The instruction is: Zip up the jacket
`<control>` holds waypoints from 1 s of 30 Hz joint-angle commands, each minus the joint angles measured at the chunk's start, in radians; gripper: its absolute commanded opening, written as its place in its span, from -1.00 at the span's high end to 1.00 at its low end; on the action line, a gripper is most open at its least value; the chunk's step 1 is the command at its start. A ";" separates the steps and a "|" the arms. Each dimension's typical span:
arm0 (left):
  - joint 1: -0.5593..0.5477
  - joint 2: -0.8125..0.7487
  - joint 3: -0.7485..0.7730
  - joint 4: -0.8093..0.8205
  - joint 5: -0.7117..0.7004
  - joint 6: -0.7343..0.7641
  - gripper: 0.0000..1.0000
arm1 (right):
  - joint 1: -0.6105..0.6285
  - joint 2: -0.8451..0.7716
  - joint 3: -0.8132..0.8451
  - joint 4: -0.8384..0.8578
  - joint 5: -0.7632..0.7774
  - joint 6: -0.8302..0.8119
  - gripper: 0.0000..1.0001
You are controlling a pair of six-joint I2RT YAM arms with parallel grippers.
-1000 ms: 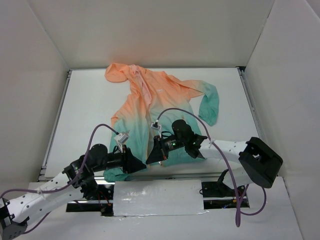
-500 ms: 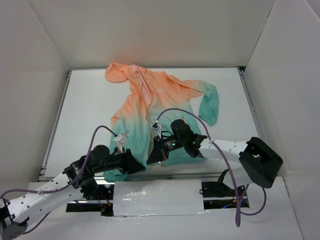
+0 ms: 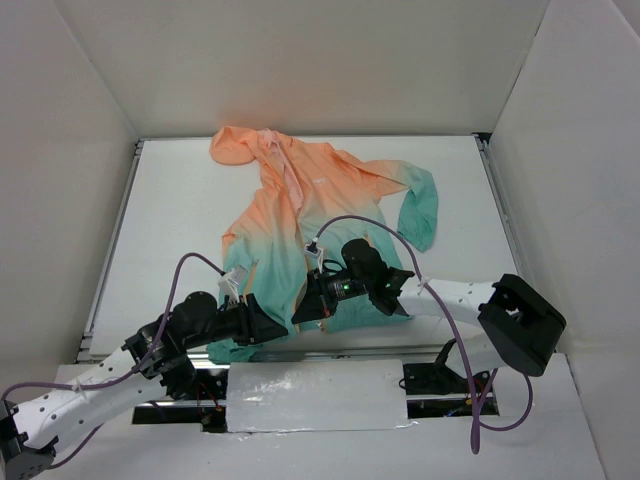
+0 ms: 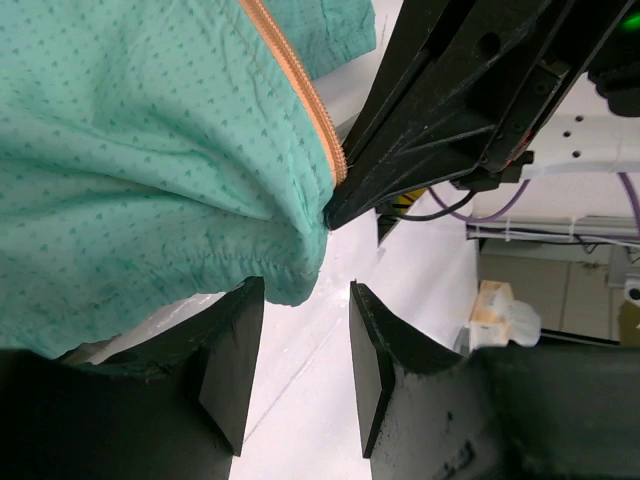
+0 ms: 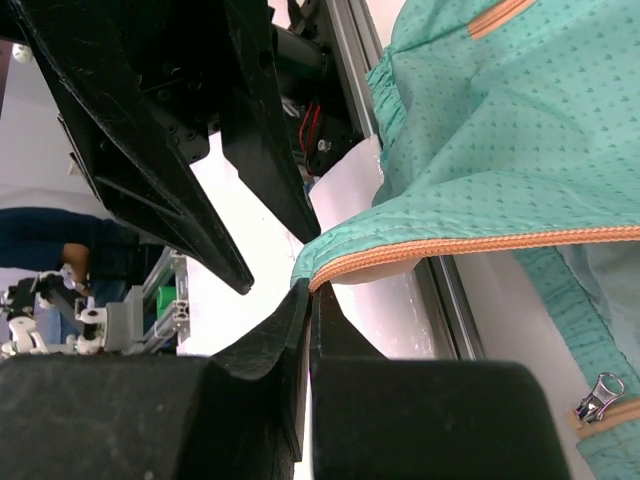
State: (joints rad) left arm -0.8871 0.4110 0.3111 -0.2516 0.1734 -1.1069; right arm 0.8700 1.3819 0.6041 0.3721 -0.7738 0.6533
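Note:
The jacket point(image 3: 300, 200) lies flat on the white table, peach hood far, teal hem near. My right gripper point(image 3: 299, 316) is shut on the hem corner at the bottom end of the orange zipper tape point(image 5: 480, 245); its jaws point(image 5: 310, 288) pinch the teal edge and hold it off the table. The other front edge, with a metal zipper slider point(image 5: 600, 390), lies at the lower right of the right wrist view. My left gripper point(image 4: 306, 290) stands open just below the hanging teal hem point(image 4: 150, 180), nothing between its fingers, close to the right gripper's fingers point(image 4: 420, 130).
A metal rail point(image 5: 350, 60) runs along the table's near edge below the hem. A silver taped plate point(image 3: 315, 395) lies between the arm bases. White walls box in the table on three sides. Purple cables point(image 3: 350, 222) loop over both wrists.
My left gripper has drawn back slightly toward the left and near side. The right gripper keeps its hold on the hem corner, hardly moving.

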 commanded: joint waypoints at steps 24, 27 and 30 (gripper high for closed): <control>-0.006 0.075 -0.052 0.274 0.012 -0.021 0.10 | 0.004 -0.011 0.028 0.060 0.021 0.065 1.00; -0.006 0.089 -0.044 0.288 0.018 -0.013 0.15 | 0.004 -0.014 0.025 0.068 0.022 0.069 1.00; -0.006 0.106 -0.040 0.296 0.023 -0.011 0.24 | 0.003 -0.014 0.025 0.071 0.025 0.075 1.00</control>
State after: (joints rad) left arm -0.8879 0.5037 0.2554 -0.0303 0.1761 -1.1469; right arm 0.8700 1.3819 0.6041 0.3927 -0.7612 0.7204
